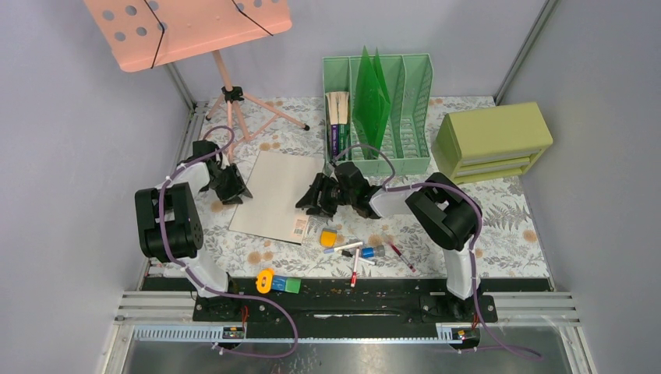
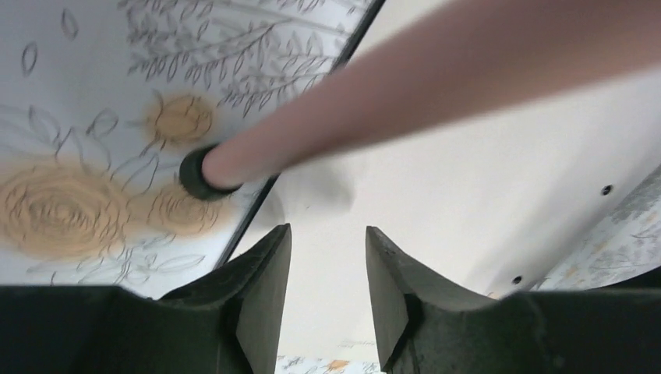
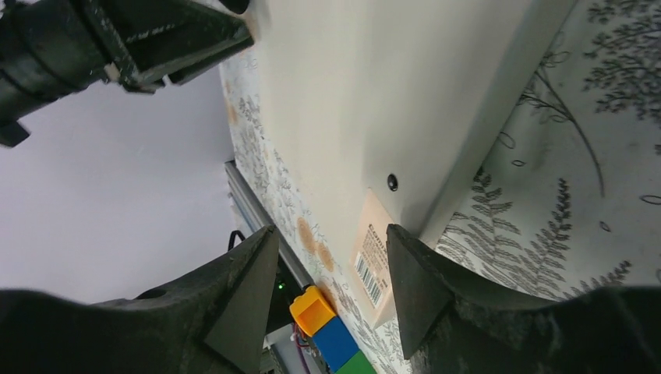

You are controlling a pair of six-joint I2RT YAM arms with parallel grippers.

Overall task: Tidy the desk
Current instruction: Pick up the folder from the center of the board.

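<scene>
Board [image 1: 277,195]: smooth, matt, pale sheet, card or plastic; paper barcode label [image 3: 370,261] at one corner.
Desk [image 1: 507,226] under the board: matt printed cloth.
Rails [image 1: 538,304] in front of the board: bare ribbed metal with a dull sheen.
File rack [image 1: 413,109] behind the board: green plastic, slight gloss.
Drawer box [image 1: 491,128] to the right of the board: olive plastic, matt.
Music stand [image 1: 187,27] left of the board: pink painted metal; its foot cap [image 2: 199,175] looks like black rubber.
Blocks [image 1: 279,284] in front of the board: glossy plastic.
Left gripper [image 2: 327,229] over the board: matt black plastic.

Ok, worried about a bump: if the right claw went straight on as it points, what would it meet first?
Probably the pale board, lying on the desk just ahead of the right claw; how high the claw rides is unclear.
</scene>
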